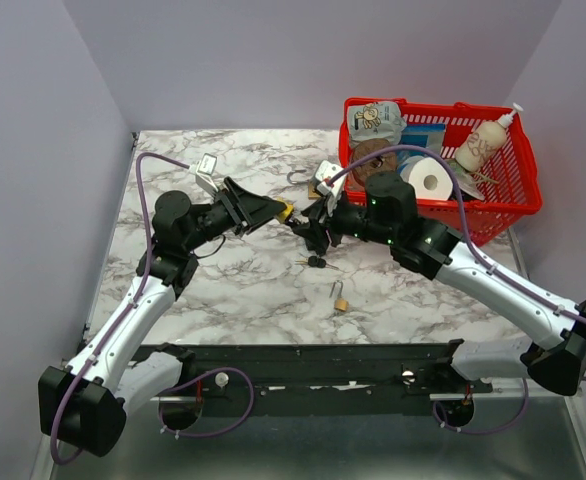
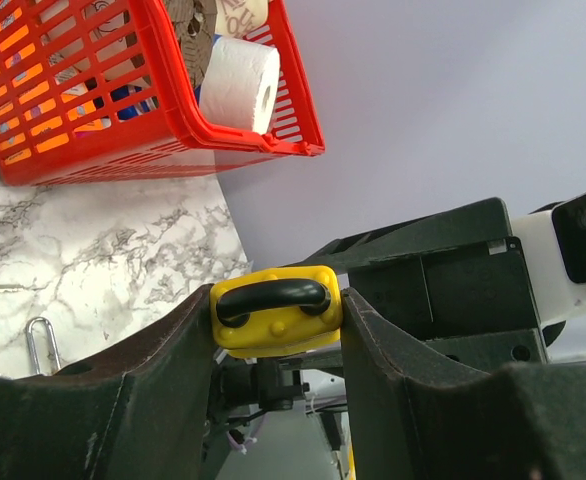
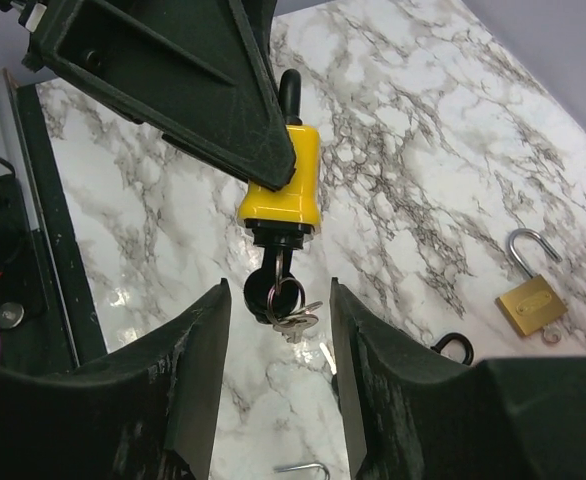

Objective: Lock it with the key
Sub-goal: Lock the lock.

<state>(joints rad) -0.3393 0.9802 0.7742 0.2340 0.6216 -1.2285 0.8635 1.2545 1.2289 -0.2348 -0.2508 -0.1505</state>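
My left gripper (image 2: 276,305) is shut on a yellow padlock (image 2: 276,310) with a black shackle and holds it above the marble table; in the top view the lock (image 1: 286,211) sits at that gripper's tip (image 1: 273,212). A black-headed key (image 3: 273,293) is stuck into the lock's underside (image 3: 281,185), with a ring of spare keys hanging from it. My right gripper (image 3: 278,295) is open. One finger stands on each side of the key head, with a gap on both sides. In the top view this gripper (image 1: 301,225) faces the lock from the right.
A small brass padlock (image 1: 341,300) with its shackle open lies on the table, also seen from the right wrist (image 3: 528,305). Another black-headed key bunch (image 1: 316,262) lies below the grippers. A red basket (image 1: 513,205) with a paper roll and bottle stands at back right.
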